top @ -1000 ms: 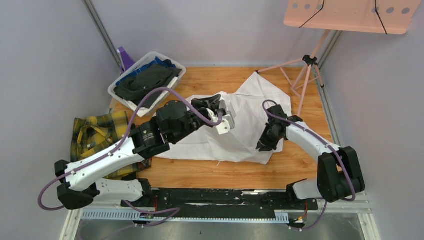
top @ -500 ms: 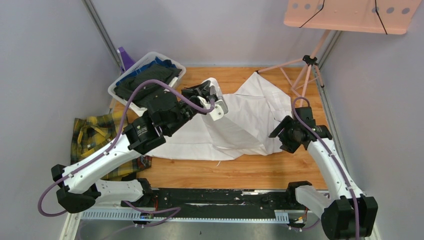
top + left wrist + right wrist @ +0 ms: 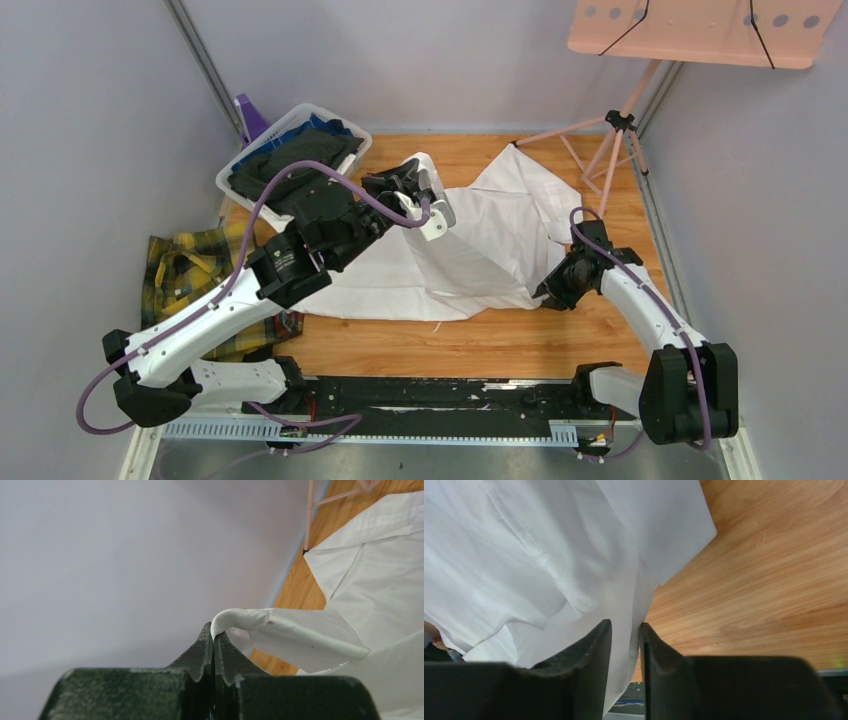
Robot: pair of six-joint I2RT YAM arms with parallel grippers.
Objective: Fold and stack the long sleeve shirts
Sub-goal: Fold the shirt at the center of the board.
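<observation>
The white shirt [image 3: 480, 250] lies spread over the middle of the table [image 3: 480, 345], rumpled, one corner reaching to the far right. The left gripper [image 3: 425, 195] is up above the shirt's far left part, jaws pressed together on a fold of it, and the cloth hangs from there to the table. The right gripper [image 3: 548, 293] is low at the shirt's near right corner. Its jaws stand narrow with cloth between them, but I cannot tell whether they pinch it. The plaid shirt [image 3: 195, 265] lies crumpled at the left edge, partly under the left arm.
</observation>
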